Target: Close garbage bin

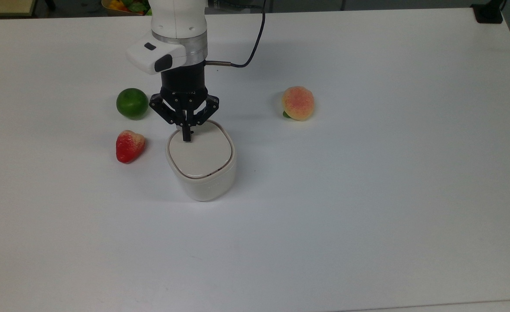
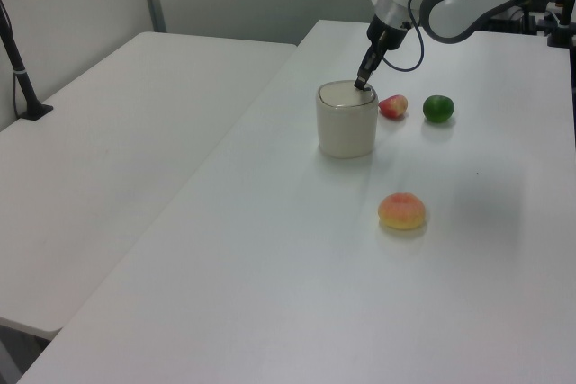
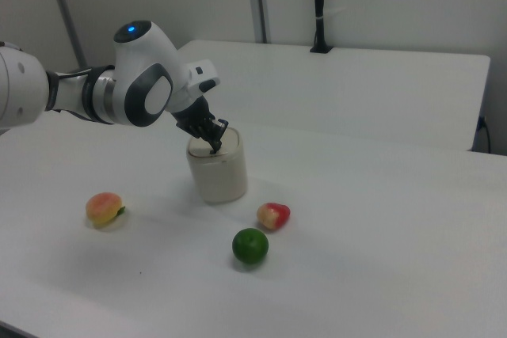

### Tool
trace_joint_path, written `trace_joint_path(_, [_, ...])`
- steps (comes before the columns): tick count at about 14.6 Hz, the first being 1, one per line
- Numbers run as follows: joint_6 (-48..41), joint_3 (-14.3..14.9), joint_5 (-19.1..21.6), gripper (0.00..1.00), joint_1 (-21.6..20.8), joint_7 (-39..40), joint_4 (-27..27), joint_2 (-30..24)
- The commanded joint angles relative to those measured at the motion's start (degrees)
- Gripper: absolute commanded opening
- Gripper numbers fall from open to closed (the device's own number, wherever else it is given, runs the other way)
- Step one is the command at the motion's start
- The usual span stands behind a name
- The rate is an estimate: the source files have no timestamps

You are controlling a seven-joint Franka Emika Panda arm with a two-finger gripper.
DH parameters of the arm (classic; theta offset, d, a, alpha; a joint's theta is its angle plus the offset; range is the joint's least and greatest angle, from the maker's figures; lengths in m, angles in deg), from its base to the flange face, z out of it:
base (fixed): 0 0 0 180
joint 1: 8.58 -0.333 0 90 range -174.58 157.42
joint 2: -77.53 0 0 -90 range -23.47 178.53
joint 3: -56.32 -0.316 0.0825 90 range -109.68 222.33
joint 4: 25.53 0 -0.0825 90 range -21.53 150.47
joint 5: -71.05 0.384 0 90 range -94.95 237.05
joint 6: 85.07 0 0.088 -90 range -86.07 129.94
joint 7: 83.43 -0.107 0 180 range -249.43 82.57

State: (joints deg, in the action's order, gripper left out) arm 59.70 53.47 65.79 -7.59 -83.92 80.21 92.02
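end effector [image 1: 186, 137] on garbage bin [image 1: 202, 173] lid, no legible writing

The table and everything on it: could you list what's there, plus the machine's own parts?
table: one, white, under everything
garbage bin: one, off-white with beige lid down flat, near the table's middle
strawberry: one, red, on the top view's left of the bin
lime: one, green, beyond the strawberry
peach: one, orange-pink, apart on the top view's right
cable: one, black, trailing off the arm
arm: one, white
fingers: black, shut, tips on the lid's rear edge
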Motion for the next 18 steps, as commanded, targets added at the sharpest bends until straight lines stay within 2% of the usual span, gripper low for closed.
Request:
trace_joint_path(1, [-1.3, -0.1, -1.9, 0.0, 0.2, 0.5, 1.7, -0.6])
trace_joint_path(9, [-1.2, -0.1, -1.9, 0.0, -0.1, 0.5, 1.8, 0.4])
trace_joint_path(16, [-1.8, -0.1, -0.9, 0.0, 0.3, -0.3, 1.0, -4.8])
trace_joint_path(18, [-5.3, -0.2, -0.7, 0.0, 0.4, -0.3, 0.5, -6.8])
